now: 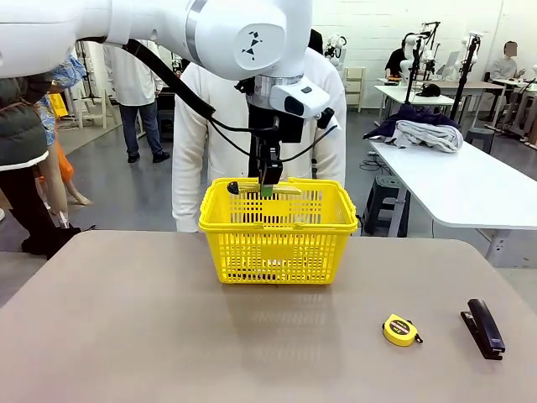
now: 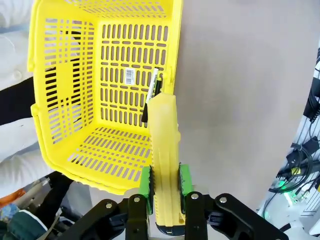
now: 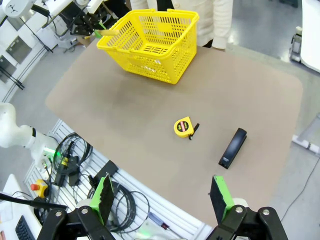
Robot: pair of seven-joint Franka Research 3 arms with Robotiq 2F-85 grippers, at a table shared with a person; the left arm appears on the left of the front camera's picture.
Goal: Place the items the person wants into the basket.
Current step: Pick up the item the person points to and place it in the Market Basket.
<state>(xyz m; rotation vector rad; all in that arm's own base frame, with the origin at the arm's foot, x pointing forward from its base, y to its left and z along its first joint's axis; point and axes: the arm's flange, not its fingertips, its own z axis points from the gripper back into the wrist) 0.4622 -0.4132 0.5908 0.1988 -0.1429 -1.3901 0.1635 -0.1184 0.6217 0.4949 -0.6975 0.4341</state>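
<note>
The left gripper [image 1: 269, 190] hangs over the near rim of the yellow basket [image 1: 278, 243], clenched on the slim yellow utility knife [image 2: 165, 150], which the left wrist view shows pinched between both green pads near its black end. The knife lies across the rim line, not yet down inside, and the person [image 1: 197, 143] stands just behind the basket. My guess at the risk: if the gripper lets go here, the knife could catch on the rim or a folded handle and tip out away from the person, since it sits so close to the edge. Further right on the desk [image 1: 126, 336] lie the tape measure [image 1: 400, 329] and the stapler [image 1: 485, 327], well apart from the basket. The right gripper [image 3: 162, 197] hovers released, its 2 pads wide apart.
</note>
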